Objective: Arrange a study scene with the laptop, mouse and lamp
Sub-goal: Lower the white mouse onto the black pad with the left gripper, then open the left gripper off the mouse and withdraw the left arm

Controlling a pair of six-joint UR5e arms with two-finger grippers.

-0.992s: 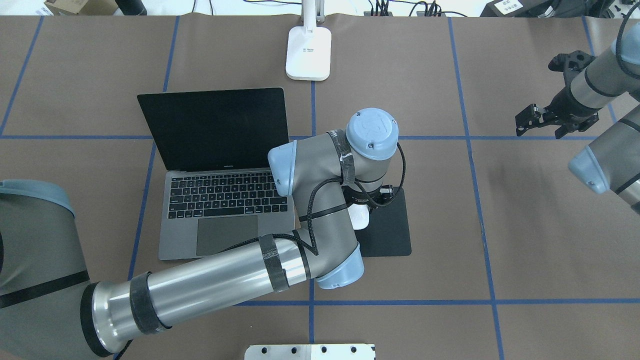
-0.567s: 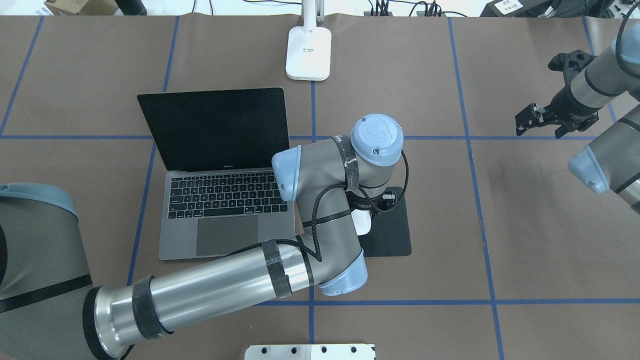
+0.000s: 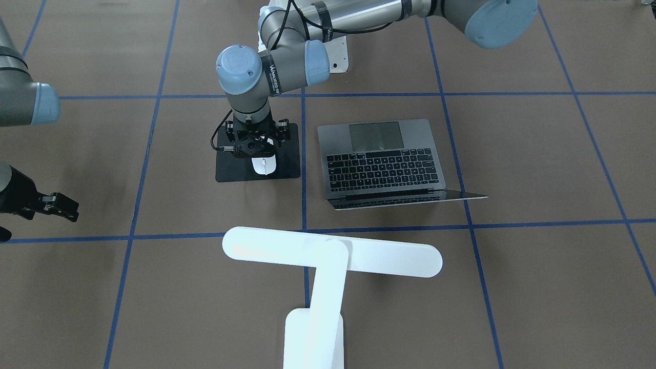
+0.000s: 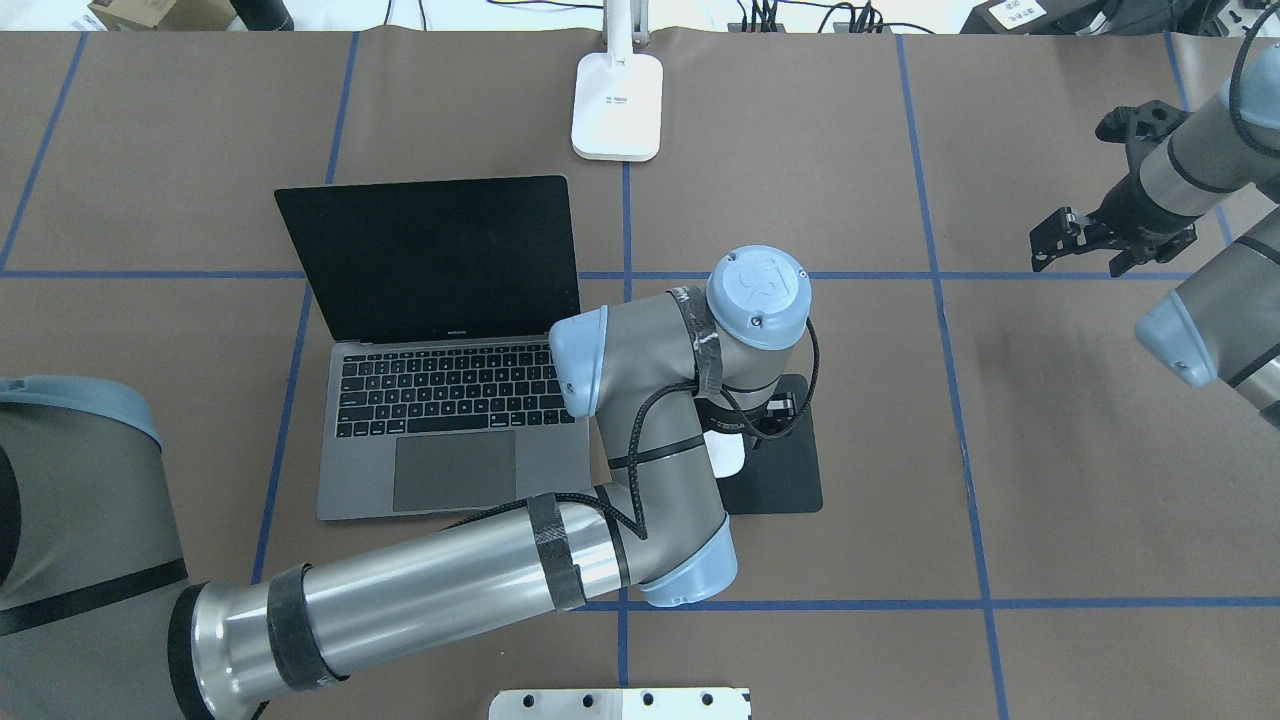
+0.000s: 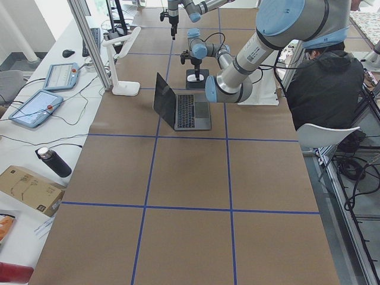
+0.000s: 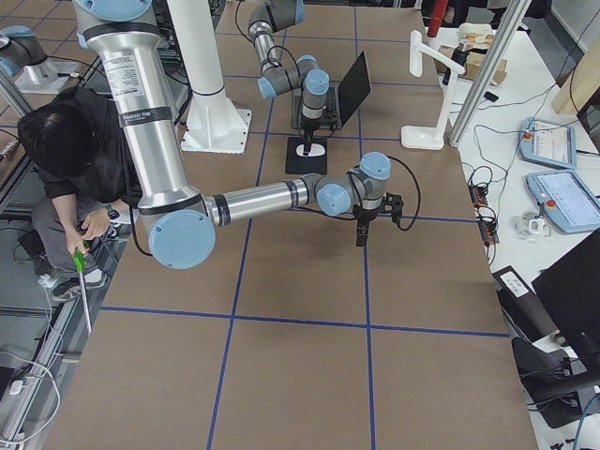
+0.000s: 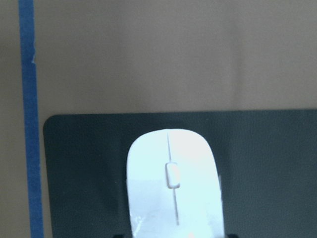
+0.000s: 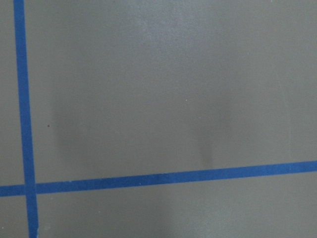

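The open dark-grey laptop [image 4: 450, 430] sits left of centre, its screen toward the far side. The white mouse [image 3: 264, 165] is on a black mouse pad [image 3: 230, 164] beside the laptop and fills the lower middle of the left wrist view [image 7: 173, 183]. My left gripper [image 3: 254, 148] points straight down over the pad and is opening at the mouse's rear end. The white T-shaped lamp [image 3: 333, 251] stands at the far edge, its base [image 4: 617, 105] behind the laptop. My right gripper [image 4: 1110, 245] hangs over bare table far to the right; it is open and empty.
A white bolted pedestal [image 4: 620, 703] is at the near edge by the robot. Blue tape lines [image 8: 148, 178] cross the brown table cover. My left arm's elbow [image 4: 690, 560] hangs over the laptop's right front corner.
My left wrist has moved a little right and toward the robot, and the mouse has gone with it across the pad. The right arm has not moved.
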